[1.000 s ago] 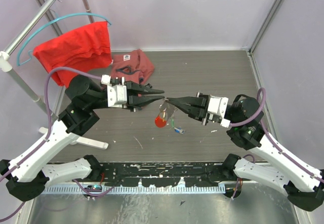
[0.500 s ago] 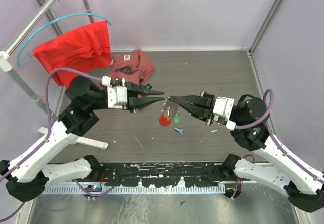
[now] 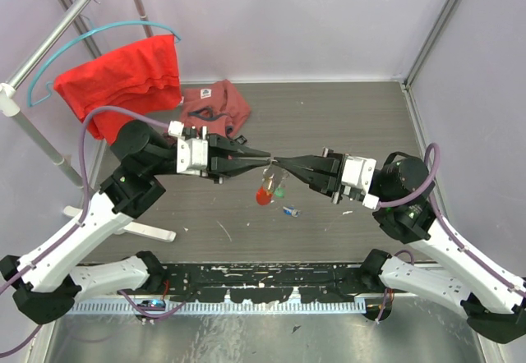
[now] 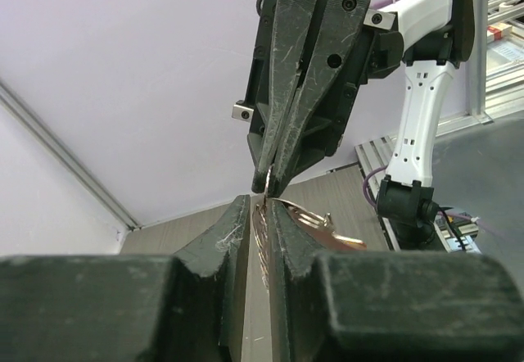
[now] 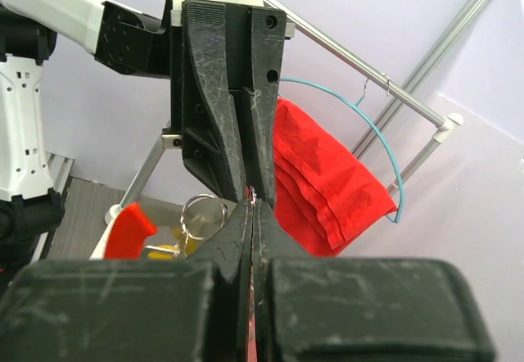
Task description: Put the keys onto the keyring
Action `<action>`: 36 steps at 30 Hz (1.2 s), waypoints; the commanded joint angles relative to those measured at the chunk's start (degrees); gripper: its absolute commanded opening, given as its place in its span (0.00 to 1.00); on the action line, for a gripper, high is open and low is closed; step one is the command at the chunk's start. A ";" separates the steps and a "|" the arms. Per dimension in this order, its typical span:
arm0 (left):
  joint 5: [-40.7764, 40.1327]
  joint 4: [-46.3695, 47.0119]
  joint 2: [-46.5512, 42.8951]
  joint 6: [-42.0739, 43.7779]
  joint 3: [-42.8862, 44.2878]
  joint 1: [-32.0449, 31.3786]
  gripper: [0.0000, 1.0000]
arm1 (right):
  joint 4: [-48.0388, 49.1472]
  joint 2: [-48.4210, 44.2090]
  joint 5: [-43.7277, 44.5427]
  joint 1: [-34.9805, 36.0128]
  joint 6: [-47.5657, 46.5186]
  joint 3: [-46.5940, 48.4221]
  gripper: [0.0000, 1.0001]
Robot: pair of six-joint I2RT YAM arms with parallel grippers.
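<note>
Above mid-table, between the two claw tips: keyring (image 3: 270, 170), thin silvery wire loop, hanging clear of the table (image 3: 345, 117). Flat bright red oval tag (image 3: 262, 196) dangling lowest, green-headed key (image 3: 279, 190) just beside it on the right. From the right wrist view, round wire loop (image 5: 202, 212) seen face-on, red tag to its left, yellow-headed key (image 5: 168, 250) below it. One blue-headed key (image 3: 289, 211) lying flat on the table, below and right of the hanging bunch, apart from it.

Right gripper (image 3: 281, 163): jaws pressed together, pinching the keyring's wire at the very tips. Left gripper (image 3: 265, 158): jaws narrow, a thin slit only; wire standing edge-on inside that slit (image 4: 260, 239); whether squeezed or just enclosed, cannot tell. Tips of both claws nose to nose, nearly touching.

Behind, at far left: red cloth (image 3: 123, 75) draped over a teal hanger (image 3: 107, 34) on a metal rail (image 3: 57, 30). Dull red garment (image 3: 218, 104) crumpled on the table behind the left claw, well apart from the keys. Small white label (image 3: 203, 92) on it; writing too small to read.
</note>
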 commanded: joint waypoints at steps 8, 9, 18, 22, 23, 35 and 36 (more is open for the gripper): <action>2.46 3.94 1.47 -2.16 0.40 -0.13 0.17 | 0.88 0.93 -2.47 0.05 -0.80 3.57 0.01; 2.57 3.95 1.57 -2.17 0.35 -0.13 0.17 | 0.97 0.97 -2.54 0.03 -0.80 3.58 0.01; 2.13 3.86 1.97 -2.26 0.81 -0.08 0.00 | -4.43 2.72 -5.15 0.08 -1.87 5.80 0.03; 1.46 1.79 1.75 -0.29 1.36 -0.13 0.00 | -7.86 2.69 -4.60 0.06 -3.89 7.26 0.09; 1.41 0.32 1.71 0.59 1.87 -0.14 0.00 | -9.21 2.62 -4.26 0.07 -4.80 7.89 0.11; -0.46 -10.54 0.80 8.24 4.88 -0.08 0.00 | -22.88 0.94 2.04 0.08 -12.37 12.38 0.26; -0.63 -10.75 0.79 8.40 4.87 -0.08 0.00 | -23.71 0.86 2.26 0.05 -12.59 12.62 0.26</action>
